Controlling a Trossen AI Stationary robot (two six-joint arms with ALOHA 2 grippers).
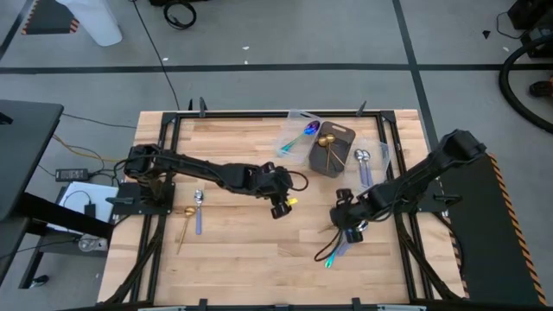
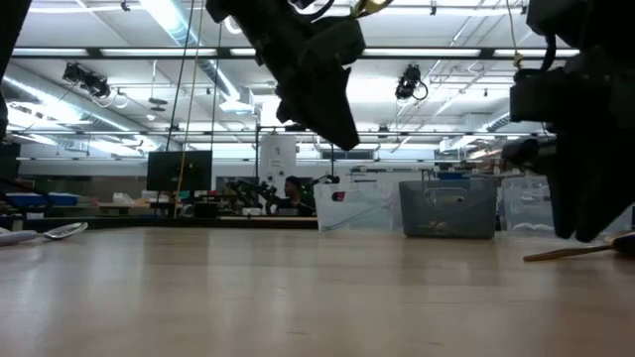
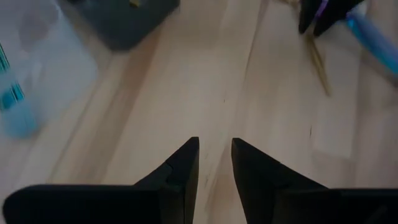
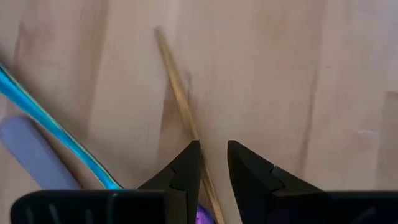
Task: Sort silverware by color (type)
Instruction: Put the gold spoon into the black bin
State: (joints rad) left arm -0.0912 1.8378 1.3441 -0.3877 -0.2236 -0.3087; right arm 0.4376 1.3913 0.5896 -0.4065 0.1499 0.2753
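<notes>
The left end effector (image 1: 281, 206) hangs over the middle of the worktop (image 1: 242, 259), near-left of the dark bin (image 1: 333, 149), its fingers (image 3: 184, 169) a narrow gap apart with nothing between them. The right end effector (image 1: 349, 227) sits low, near-right of the bin's front, fingers (image 4: 186, 168) likewise slightly apart. A thin gold handle (image 4: 180, 99) runs toward that gap and passes out of sight behind the finger; whether it is gripped cannot be told.

Beside it lie a teal-blue handle (image 4: 43, 115) and a pale lavender one (image 4: 34, 155), both cut off by the wrist picture's edge. From above, the end effector covers most of this cluster; only the coloured tips (image 1: 333, 255) poke out.

Inside the bin two gold spoons show. An iridescent spoon (image 1: 298, 138) lies in the clear tray left of the bin, and silver spoons (image 1: 363, 160) in the tray to its right. Far left of the bin, a gold spoon (image 1: 183, 226) and a silver spoon (image 1: 199, 207) lie loose on the worktop. In the low view the arms are dark shapes and the spoons mere slivers.
</notes>
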